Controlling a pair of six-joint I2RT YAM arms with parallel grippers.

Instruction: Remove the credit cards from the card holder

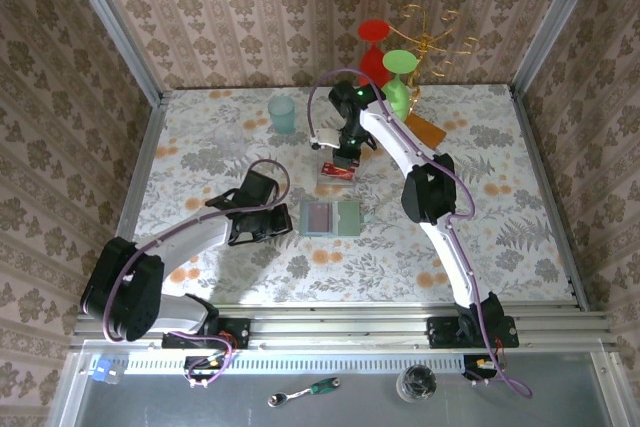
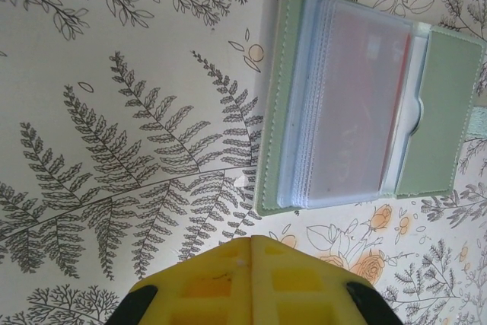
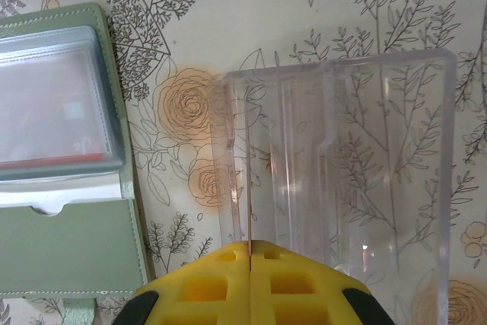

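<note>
Card holder (image 1: 332, 218) lies open at mid-table (image 1: 500, 237), just right of the left tool (image 2: 251, 245). Behind it sits the clear tray (image 3: 335, 62). The right tool (image 3: 249, 245) is above the tray, pinching a credit card (image 1: 340, 169) edge-on. Cup (image 1: 282, 113) stands back left.

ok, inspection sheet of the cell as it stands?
surface: floral cloth, flat, nothing spilled.
job's things: card holder lying open, a red-edged card inside its clear sleeve; red card at the right gripper, over a clear tray.
clutter: teal cup, red goblet, green goblet, gold stand, wooden slab.
grippers: left gripper shut, empty, beside the holder; right gripper shut, apparently on the red card.
cables: purple cables loop along both arms, clear of the things.
surroundings: wallpapered walls, metal frame; wrench and jar in front of the table.
</note>
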